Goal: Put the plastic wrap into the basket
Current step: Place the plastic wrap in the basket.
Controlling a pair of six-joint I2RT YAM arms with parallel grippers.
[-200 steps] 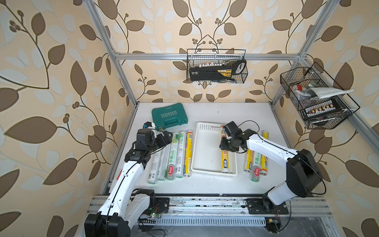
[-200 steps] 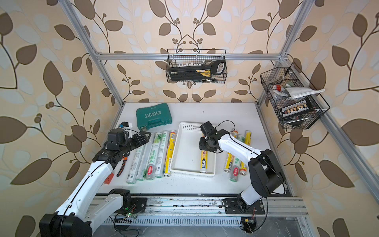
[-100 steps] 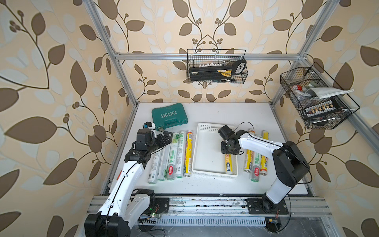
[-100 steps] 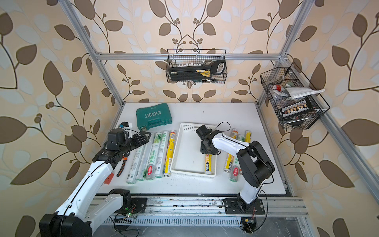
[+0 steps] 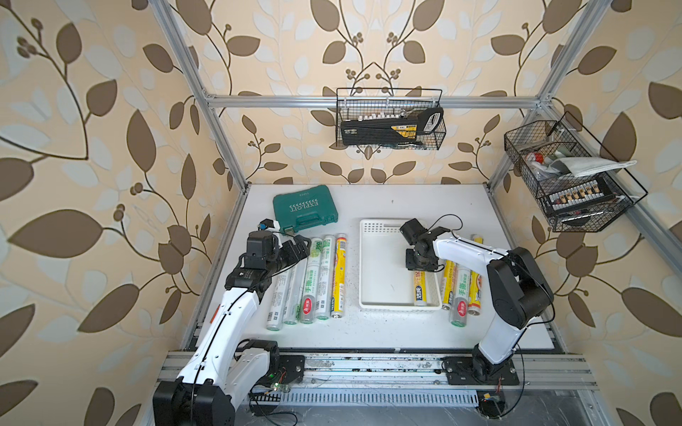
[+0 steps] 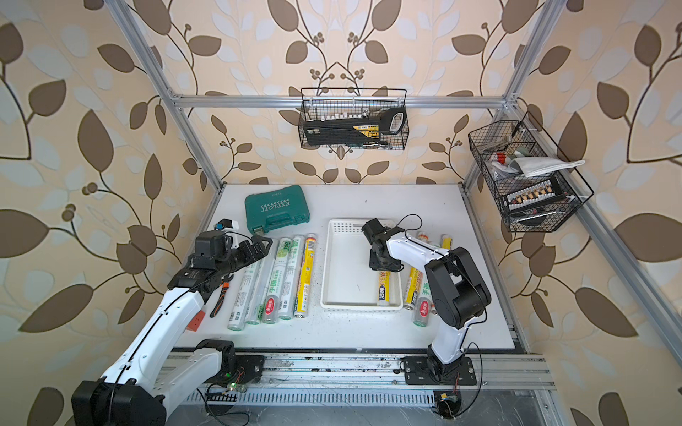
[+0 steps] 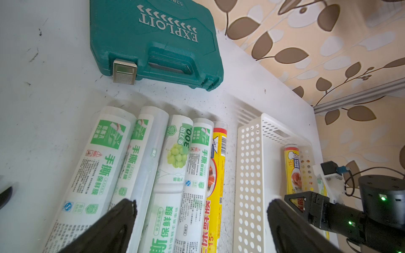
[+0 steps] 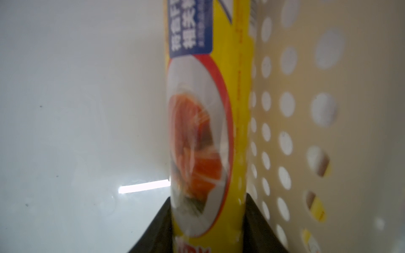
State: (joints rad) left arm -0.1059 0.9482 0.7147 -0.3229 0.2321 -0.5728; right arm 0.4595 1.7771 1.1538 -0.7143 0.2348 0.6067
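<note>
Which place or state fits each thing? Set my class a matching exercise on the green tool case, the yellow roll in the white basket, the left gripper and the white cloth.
Things
1. green tool case
2. yellow roll
3. left gripper
4. white cloth

Places or states
A. in the black wire basket hung at the side
B. in the white basket, held by the right gripper
C. on the table, beyond the far ends of the row of rolls
D. open, over the row of rolls

Pairs: 1-C, 2-B, 3-D, 4-A
</note>
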